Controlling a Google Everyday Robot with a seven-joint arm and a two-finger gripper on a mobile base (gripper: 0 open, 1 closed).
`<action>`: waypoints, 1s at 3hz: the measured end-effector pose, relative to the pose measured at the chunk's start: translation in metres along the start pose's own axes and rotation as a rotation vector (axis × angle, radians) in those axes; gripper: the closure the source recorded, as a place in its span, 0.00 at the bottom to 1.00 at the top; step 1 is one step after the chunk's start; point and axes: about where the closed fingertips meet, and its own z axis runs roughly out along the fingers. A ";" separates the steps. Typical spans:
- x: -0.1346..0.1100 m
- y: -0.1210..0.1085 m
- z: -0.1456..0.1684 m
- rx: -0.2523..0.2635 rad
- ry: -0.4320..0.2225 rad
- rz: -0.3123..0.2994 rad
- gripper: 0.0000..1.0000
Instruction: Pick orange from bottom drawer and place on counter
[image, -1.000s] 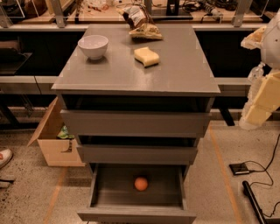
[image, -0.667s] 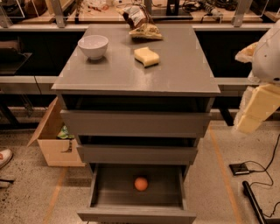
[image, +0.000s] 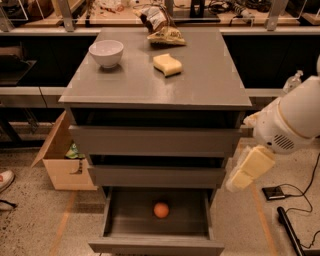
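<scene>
The orange (image: 161, 210) lies near the middle of the open bottom drawer (image: 155, 245), which is pulled out at the foot of the grey cabinet. The two wider drawers above it stand slightly open. The counter (image: 205, 82) is the cabinet's flat grey top. My gripper (image: 248, 169), pale yellow at the end of the white arm (image: 292, 120), hangs to the right of the cabinet at about middle-drawer height. It is above and to the right of the orange and not touching it.
On the counter sit a white bowl (image: 106, 52), a yellow sponge (image: 167, 64) and a snack bag (image: 161, 27). A cardboard box (image: 62, 160) stands on the floor to the left. A small black device (image: 274, 192) and cables lie to the right. A cluttered workbench (image: 235, 15) runs behind.
My arm and gripper have moved left and downward, from the right edge of the view toward the cabinet's right side. The orange and the drawers have not moved.
</scene>
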 end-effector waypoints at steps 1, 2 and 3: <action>0.004 0.027 0.063 -0.053 -0.069 0.104 0.00; -0.001 0.050 0.129 -0.102 -0.130 0.179 0.00; -0.006 0.043 0.135 -0.067 -0.152 0.182 0.00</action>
